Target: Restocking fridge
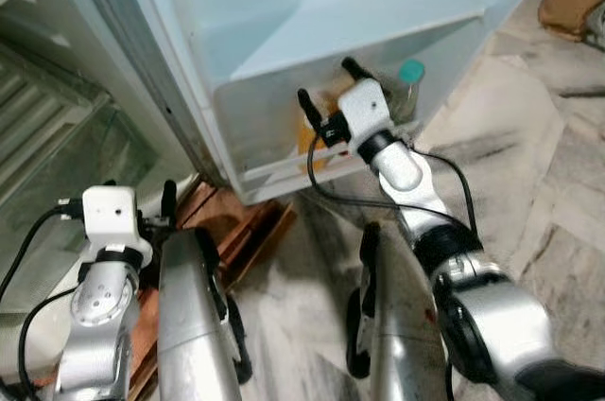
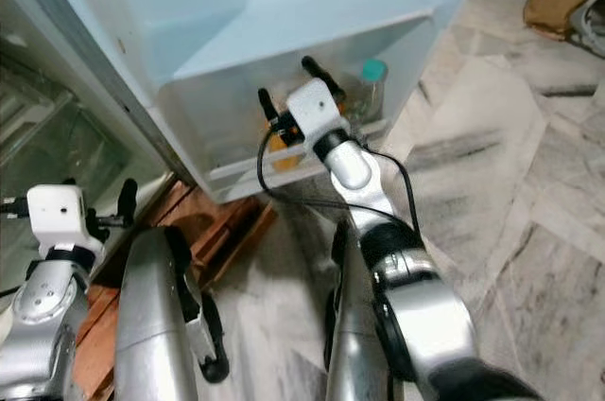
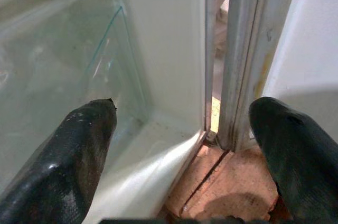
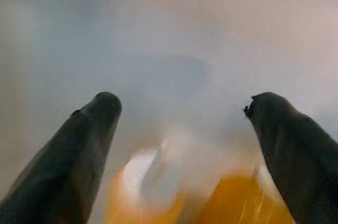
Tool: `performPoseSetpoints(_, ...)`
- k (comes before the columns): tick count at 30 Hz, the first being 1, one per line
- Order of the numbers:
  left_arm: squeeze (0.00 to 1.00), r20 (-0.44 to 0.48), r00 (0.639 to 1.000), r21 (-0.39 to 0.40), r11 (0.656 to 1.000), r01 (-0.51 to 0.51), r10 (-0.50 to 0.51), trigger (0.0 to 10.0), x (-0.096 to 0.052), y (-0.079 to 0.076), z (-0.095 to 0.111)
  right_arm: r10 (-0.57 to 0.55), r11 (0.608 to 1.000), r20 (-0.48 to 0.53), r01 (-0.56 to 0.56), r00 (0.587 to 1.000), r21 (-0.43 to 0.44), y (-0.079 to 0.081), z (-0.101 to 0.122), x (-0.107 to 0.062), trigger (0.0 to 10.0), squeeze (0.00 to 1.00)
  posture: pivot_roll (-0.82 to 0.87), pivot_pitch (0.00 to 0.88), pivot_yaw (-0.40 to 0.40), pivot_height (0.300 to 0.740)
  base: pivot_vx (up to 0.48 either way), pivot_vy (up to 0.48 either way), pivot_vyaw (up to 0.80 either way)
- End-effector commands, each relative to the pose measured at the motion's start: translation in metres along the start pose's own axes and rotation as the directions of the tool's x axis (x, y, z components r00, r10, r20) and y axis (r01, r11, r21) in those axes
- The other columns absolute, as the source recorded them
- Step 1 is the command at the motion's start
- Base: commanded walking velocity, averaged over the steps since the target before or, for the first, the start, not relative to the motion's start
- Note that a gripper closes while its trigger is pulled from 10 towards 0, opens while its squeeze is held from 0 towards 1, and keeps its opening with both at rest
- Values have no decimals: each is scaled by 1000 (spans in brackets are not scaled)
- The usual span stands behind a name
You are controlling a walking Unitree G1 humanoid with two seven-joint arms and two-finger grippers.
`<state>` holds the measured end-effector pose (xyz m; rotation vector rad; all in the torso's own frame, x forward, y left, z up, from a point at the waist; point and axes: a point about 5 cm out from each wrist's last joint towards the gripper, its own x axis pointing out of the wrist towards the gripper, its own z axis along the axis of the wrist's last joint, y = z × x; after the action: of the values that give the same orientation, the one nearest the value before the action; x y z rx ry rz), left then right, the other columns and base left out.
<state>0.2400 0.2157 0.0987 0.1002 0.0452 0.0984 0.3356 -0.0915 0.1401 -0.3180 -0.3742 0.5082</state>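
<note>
My right gripper, fingers spread and holding nothing, reaches over the translucent wall of the open fridge door's bottom shelf. An orange item sits inside that shelf, just below my fingertips, beside a teal-capped bottle. My left gripper, also spread, hangs low beside the glass drawer, above a wooden base

Right gripper reaches forward, arm outstretched, fingers apart; left gripper sits low, seemingly idle, fingers spread.
</note>
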Motion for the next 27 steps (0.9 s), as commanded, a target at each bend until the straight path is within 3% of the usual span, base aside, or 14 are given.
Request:
performPoseSetpoints(1,0,-23,1000,-4,1000,0,0,10000,-7,-4,-9,-43,998,45,41,998,40,8,8,-23,10000,545,61,122,-43,484,0,0,0)
performPoseSetpoints(3,0,-24,1000,-7,1000,4,-4,10000,-8,-6,-10,-59,997,34,57,998,55,10,7,-30,10000,545,61,122,-43,484,0,0,0)
performPoseSetpoints(4,0,-26,1000,-12,1000,10,-10,10000,-9,-9,-11,-120,989,-22,122,993,86,15,2,-45,10000,0,47,107,-35,484,0,0,0)
performPoseSetpoints(7,0,-24,1000,-16,1000,17,-17,10000,-9,-12,-12,-189,976,-76,195,979,97,16,-4,-58,10000,0,35,95,-26,484,0,0,0)
performPoseSetpoints(10,0,-10,999,-19,999,41,-41,10000,-5,-18,-12,-259,940,-153,286,954,187,11,-13,-70,10000,0,13,81,-18,484,0,0,0)
performPoseSetpoints(17,0,-12,997,-20,997,80,-80,10000,-1,-29,-19,-299,934,-201,330,933,139,-3,-10,-80,10000,0,-18,37,-8,523,0,0,0)
performPoseSetpoints(20,0,-42,991,-49,991,126,-128,10000,-4,-33,-30,-329,920,-269,371,905,124,-8,-23,-88,10000,0,-32,2,-18,547,0,0,0)
performPoseSetpoints(24,0,-40,995,-17,995,95,-96,10000,-1,-28,-33,-324,923,-278,366,905,116,-7,-26,-89,10000,0,-26,0,-17,566,0,0,0)
performPoseSetpoints(27,0,-25,997,3,998,68,-68,10000,10,-27,-33,-345,910,-309,397,886,123,-10,-32,-91,10000,0,-12,0,-17,590,0,0,0)
